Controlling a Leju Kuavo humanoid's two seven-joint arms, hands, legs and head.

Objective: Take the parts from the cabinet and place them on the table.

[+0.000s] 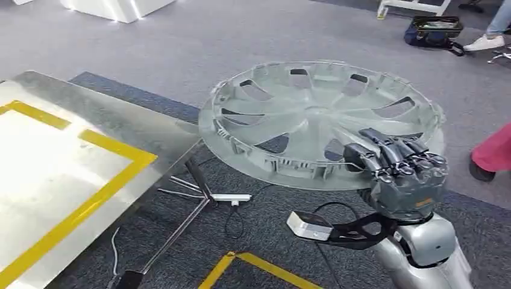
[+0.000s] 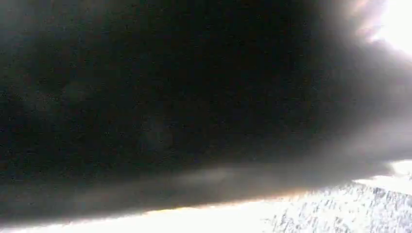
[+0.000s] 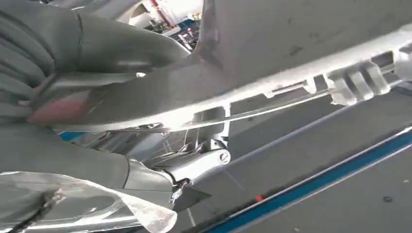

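Note:
A large silver wheel cover (image 1: 313, 117) with several spoke openings is held nearly flat in the air, to the right of the table. My right hand (image 1: 401, 165) grips its near right rim, dark fingers curled over the top. In the right wrist view the cover's rim (image 3: 272, 82) runs across the picture, with my right hand (image 3: 73, 63) wrapped around it. The metal table (image 1: 78, 174) with a yellow taped square lies at the left, its corner a short way from the cover's left edge. The left wrist view is dark and blurred.
Grey carpet with yellow tape lines (image 1: 259, 268) lies below the cover. A folding table leg (image 1: 193, 198) and cables lie by the table edge. A dark bag (image 1: 434, 30) and a person's shoe (image 1: 482, 42) are at the far right; a red-clad leg (image 1: 494, 150) stands near the cover.

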